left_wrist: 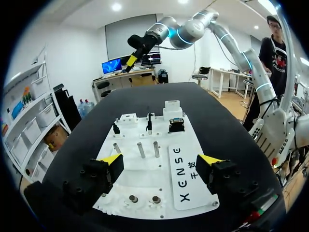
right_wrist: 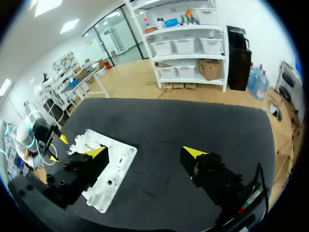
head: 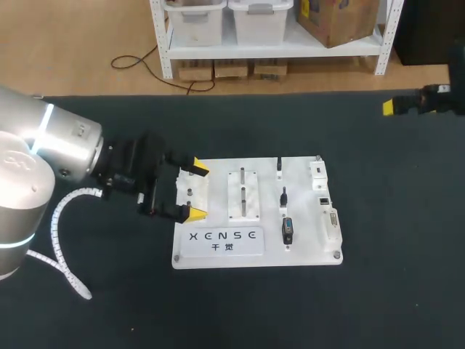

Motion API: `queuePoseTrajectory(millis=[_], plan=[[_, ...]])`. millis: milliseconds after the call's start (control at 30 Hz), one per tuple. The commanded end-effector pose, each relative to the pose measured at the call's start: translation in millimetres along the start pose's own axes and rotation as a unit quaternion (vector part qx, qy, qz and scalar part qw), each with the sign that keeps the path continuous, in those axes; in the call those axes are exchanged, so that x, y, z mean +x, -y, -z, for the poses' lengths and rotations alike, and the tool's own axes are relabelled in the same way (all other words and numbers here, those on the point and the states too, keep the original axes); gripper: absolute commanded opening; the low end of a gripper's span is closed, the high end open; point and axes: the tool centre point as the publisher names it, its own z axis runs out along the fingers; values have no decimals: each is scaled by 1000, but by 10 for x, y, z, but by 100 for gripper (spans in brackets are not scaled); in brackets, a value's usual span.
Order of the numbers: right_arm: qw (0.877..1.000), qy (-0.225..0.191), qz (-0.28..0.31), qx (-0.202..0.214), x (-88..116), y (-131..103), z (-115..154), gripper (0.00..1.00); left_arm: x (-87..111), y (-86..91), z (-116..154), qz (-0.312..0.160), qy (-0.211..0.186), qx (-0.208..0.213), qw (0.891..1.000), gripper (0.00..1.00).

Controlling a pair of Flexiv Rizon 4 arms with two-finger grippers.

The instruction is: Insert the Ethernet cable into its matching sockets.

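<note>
A white connector board lies mid-table. It carries three small black plugs in a row and white sockets along its right edge. I cannot tell which piece is the Ethernet cable. My left gripper hangs open over the board's left end, holding nothing. In the left wrist view the board lies under and ahead of the open gripper, the black plugs beyond. My right gripper hovers far off at the table's back right. It is open and empty, with the board off to its left.
Three upright metal pegs and a white block stand on the board's middle. Dark mat surrounds the board on all sides. My left arm's ribbed white hose loops down at the left.
</note>
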Motion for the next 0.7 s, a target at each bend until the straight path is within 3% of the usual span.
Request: queuePoseTrajectory(millis=[33, 133, 300, 567, 700], plan=[[998, -30, 15, 52, -22, -477, -112, 100, 12, -5, -3, -1, 1, 0, 1000, 100], [994, -69, 34, 75, 9, -810, -203, 100, 12, -5, -3, -1, 1, 0, 1000, 100], [985, -124, 27, 117, 191, -1163, -350, 100, 12, -5, -3, -1, 1, 0, 1000, 100], [962, -190, -22, 196, 581, -1392, -663, 100, 12, -5, -3, -1, 1, 0, 1000, 100], [952, -210, -17, 222, 707, -1554, -819, 100, 12, -5, -3, -1, 1, 0, 1000, 100]])
